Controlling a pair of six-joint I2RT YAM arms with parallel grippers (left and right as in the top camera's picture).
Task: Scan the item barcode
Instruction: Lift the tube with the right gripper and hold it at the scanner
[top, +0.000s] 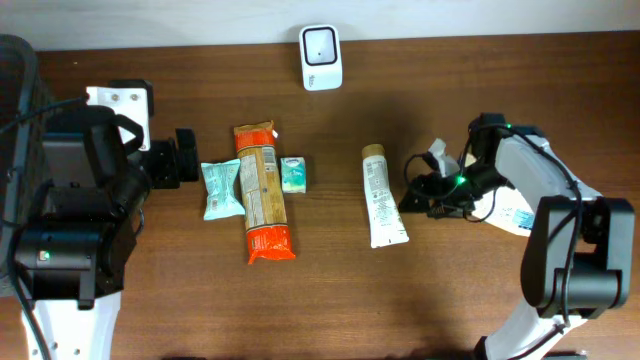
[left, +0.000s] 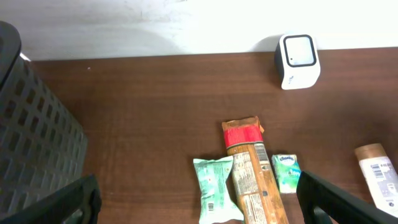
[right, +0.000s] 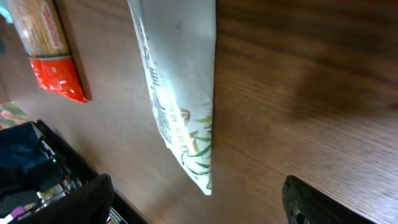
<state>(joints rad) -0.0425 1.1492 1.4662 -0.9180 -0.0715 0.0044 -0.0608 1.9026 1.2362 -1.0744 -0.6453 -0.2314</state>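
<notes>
The white barcode scanner (top: 320, 55) (left: 298, 58) stands at the table's back edge. A row of items lies on the table: a green packet (top: 220, 188) (left: 214, 190), a long pasta pack (top: 262, 195) (left: 249, 174) (right: 46, 43), a small tissue pack (top: 293, 173) (left: 287, 172) and a white tube (top: 383, 195) (left: 379, 174) (right: 180, 81). My right gripper (top: 413, 190) (right: 199, 208) is open just right of the tube, whose flat end lies on the wood ahead of the fingers, untouched. My left gripper (top: 188, 157) (left: 199, 211) is open and holds nothing, left of the green packet.
A black mesh basket (left: 31, 124) (top: 15, 100) stands at the far left. Another white packet (top: 515, 215) lies under my right arm. Bare wood stretches between the scanner and the items.
</notes>
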